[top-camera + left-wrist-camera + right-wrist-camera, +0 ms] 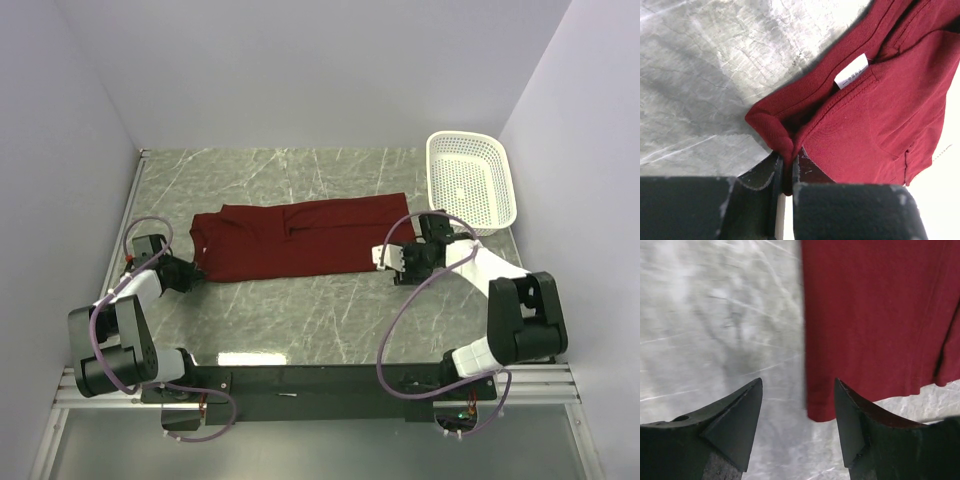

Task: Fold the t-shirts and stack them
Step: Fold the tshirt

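A dark red t-shirt [300, 237] lies folded lengthwise across the middle of the marble table [300, 310]. My left gripper [193, 272] sits at its left end, shut on a pinch of the fabric by the collar [771, 127], where a white label [851, 71] shows. My right gripper [385, 258] is at the shirt's right end, open. In the right wrist view a bottom corner of the t-shirt [821, 409] lies between the fingers [740, 412], closer to the right one, and nothing is gripped.
A white mesh basket [470, 180] stands at the back right, close to the right arm's wrist. White walls close in the table on the left, back and right. Bare marble lies in front of the shirt.
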`<state>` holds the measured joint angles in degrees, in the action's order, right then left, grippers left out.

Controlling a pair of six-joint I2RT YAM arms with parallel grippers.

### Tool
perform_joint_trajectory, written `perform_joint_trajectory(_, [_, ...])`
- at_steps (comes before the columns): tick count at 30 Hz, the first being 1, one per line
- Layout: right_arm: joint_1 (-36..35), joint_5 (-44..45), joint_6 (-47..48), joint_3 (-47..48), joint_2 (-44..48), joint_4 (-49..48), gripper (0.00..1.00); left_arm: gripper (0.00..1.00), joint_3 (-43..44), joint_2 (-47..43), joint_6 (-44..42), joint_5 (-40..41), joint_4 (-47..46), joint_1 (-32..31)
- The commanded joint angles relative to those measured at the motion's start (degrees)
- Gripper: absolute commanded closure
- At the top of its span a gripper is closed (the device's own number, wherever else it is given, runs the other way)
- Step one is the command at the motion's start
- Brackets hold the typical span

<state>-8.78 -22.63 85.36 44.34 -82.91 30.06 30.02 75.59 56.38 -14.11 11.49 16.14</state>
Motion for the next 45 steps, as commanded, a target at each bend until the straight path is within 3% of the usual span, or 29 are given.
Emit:
perform_joint_trajectory(1, [-0.8,3.2,-0.8,2.6,-3.3,-5.0,0.35,0.97,-0.1,0.0,-1.4,0.2,-0.6,0.6])
perform_joint_trajectory(5, [-2.1,5.8,-1.5,3.4,-6.5,-6.7,0.38,0.97,0.4,0.5,-1.8,-0.1,-0.4,0.6])
perform_joint_trajectory(11, [-3.8,8.7,-3.2,5.0,-10.0,-8.0,0.52,0.97,1.3,1.0,-2.2,0.1,-0.1,0.9])
perform_joint_trajectory(17, [-4.1,8.1,-1.7,4.4,-7.7,-1.4,0.82,0.97,2.8,2.5,-3.2,0.9,0.6,1.5])
perform_joint_trajectory(19, [-4.7,7.8,-0.2,2.2,-3.8,1.9,0.98,0.97,3.7,3.3,-3.8,1.2,0.6,1.9])
perform_joint_trajectory(27, [-12.0,10.4,3.2,-6.0,12.0,18.5,1.00,0.98,15.1,13.8,-5.7,0.9,0.2,3.2])
perform_joint_trajectory(31, [-21.0,7.7,-2.1,-8.4,19.3,22.6,1.00,0.98,24.2,21.6,-7.0,-5.0,-0.9,3.2])
perform_joint_trajectory(35, [-32.5,3.6,-10.4,-7.9,20.9,21.7,1.00,0.97,30.1,28.7,-9.1,-9.2,-1.4,2.7])
perform_joint_trajectory(37, [-35.7,2.0,-15.5,-6.9,19.1,19.7,0.83,0.96,33.2,31.4,-10.7,-9.8,-0.6,2.1])
perform_joint_trajectory(38, [-37.9,1.2,-17.1,-6.4,18.5,19.2,0.55,0.96,34.2,32.2,-11.8,-10.0,-0.2,2.1])
perform_joint_trajectory(40, [-39.0,-0.7,-20.5,-3.7,16.6,18.4,0.43,0.92,36.9,34.3,-13.6,-10.9,0.0,2.1])
perform_joint_trajectory(41, [-39.3,-3.0,-21.4,-2.3,16.2,18.4,0.36,0.81,38.2,34.9,-15.5,-10.2,1.4,2.1])
perform_joint_trajectory(43, [-39.0,-3.4,-28.9,2.4,15.6,15.0,0.34,0.57,40.9,34.5,-17.6,-8.1,2.4,2.2])
perform_joint_trajectory(45, [-35.7,-2.8,-33.9,8.5,14.1,11.3,0.32,0.48,41.8,32.9,-20.6,-3.8,2.7,2.2])
